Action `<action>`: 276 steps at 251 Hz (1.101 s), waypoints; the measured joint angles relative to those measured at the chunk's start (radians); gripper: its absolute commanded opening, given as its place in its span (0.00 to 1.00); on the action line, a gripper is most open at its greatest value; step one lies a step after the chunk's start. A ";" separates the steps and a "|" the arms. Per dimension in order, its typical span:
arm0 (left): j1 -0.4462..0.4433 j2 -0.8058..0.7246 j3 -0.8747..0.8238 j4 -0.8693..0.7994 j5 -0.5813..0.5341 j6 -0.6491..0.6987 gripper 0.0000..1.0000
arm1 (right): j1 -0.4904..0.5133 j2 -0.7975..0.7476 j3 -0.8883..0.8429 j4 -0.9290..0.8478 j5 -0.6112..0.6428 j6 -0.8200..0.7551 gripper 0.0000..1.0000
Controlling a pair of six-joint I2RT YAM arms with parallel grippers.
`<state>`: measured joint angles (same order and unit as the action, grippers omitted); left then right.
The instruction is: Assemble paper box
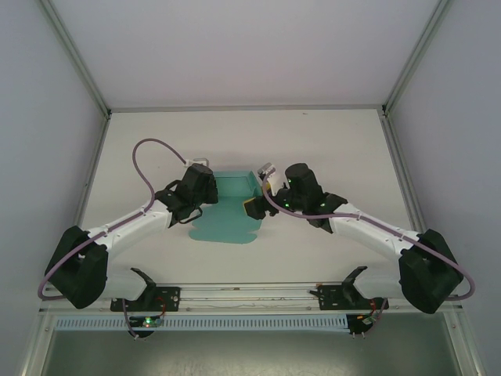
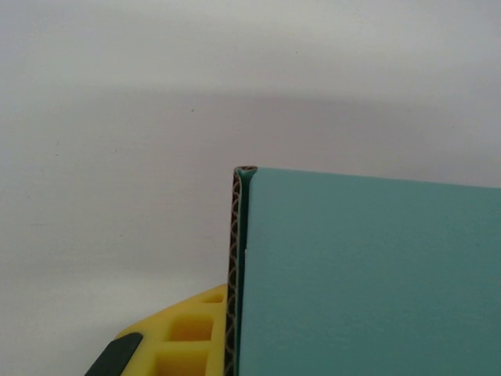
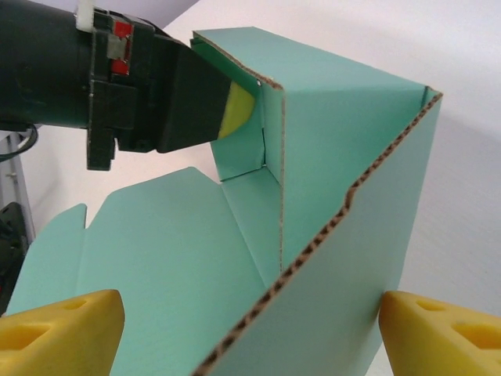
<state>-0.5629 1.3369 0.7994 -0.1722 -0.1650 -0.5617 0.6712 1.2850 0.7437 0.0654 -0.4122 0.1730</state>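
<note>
We see paper box [image 1: 229, 211] at middle of table [image 1: 329, 141], half built: far part has walls standing, near flap lies flat toward arm bases. Left gripper [image 1: 213, 190] at box's left wall, jaws together, pinching upright card (yellow pad [image 3: 239, 110] inside wall, dark body outside). In left wrist view, corrugated edge sits right beside yellow finger [image 2: 184, 333]. Right gripper [image 1: 256, 205] at box's right side, jaws wide apart, raised right wall between yellow fingers [image 3: 63, 329]; we cannot tell whether either touches card.
</note>
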 measured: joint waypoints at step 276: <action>-0.014 -0.008 0.013 -0.011 0.015 -0.016 0.00 | 0.059 -0.003 0.100 -0.268 0.635 0.147 0.01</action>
<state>-0.5774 1.3289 0.8120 -0.1829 -0.1501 -0.5781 0.7303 1.2823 0.8440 -0.2024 0.2230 0.3199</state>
